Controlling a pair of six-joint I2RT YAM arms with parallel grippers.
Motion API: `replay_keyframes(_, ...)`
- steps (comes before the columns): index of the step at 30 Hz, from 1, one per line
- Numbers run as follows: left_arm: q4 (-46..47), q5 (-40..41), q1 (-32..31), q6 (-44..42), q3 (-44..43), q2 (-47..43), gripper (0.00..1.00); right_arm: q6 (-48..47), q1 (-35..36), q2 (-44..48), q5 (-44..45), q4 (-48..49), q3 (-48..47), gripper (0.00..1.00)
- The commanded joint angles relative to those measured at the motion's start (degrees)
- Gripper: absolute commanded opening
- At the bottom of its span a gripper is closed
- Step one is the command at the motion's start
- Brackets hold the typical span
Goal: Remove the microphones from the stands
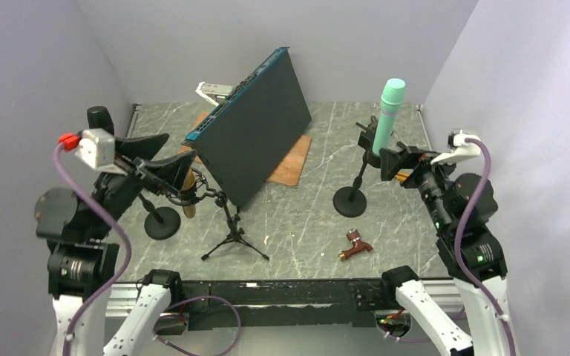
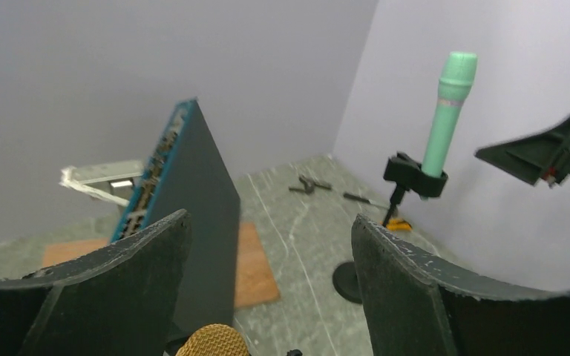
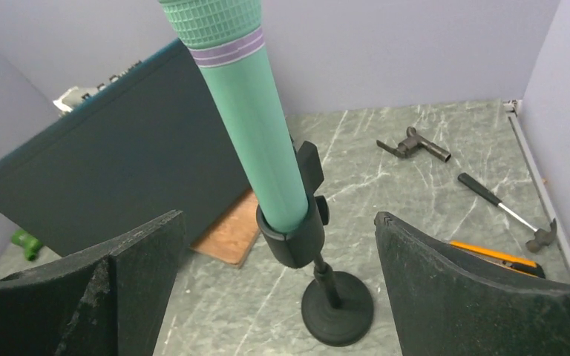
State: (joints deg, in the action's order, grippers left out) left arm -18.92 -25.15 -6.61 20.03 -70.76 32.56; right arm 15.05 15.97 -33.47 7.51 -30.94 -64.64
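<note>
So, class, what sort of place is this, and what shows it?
Probably a robot test cell: plain walls box in a table; the left gripper and right gripper face a green microphone on a stand.

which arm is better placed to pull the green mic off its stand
Right. The right tool is open and frames the green microphone and its stand in its wrist view; the left tool is far across the table, above a gold microphone.
</note>
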Motion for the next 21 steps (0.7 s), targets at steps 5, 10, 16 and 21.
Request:
replay_keyframes(5, 2.36, -22.07, -0.25, 3.21, -2.47, 7.33, 0.79, -9.02, 0.30, -8.73, -0.48, -1.52, -5.55, 1.00)
replay_keyframes(10, 2.59, -21.98, -7.81, 2.05, -6.10, 12.03, 0.76, -8.71, 0.29, -10.39, -0.86, 2.54, -5.99, 1.00)
replay_keyframes(16, -2.42, -14.10, -20.84, -4.90, -14.62, 21.96, 0.76, -8.21, 0.29, -12.80, -2.30, 4.57, -7.18, 1.00)
replay_keyframes(21, -9.49, -1.19, -30.55, -13.24, -25.52, 32.78, 0.72, -8.95, 0.33, -13.06, -1.93, 6.48, -6.92, 0.99)
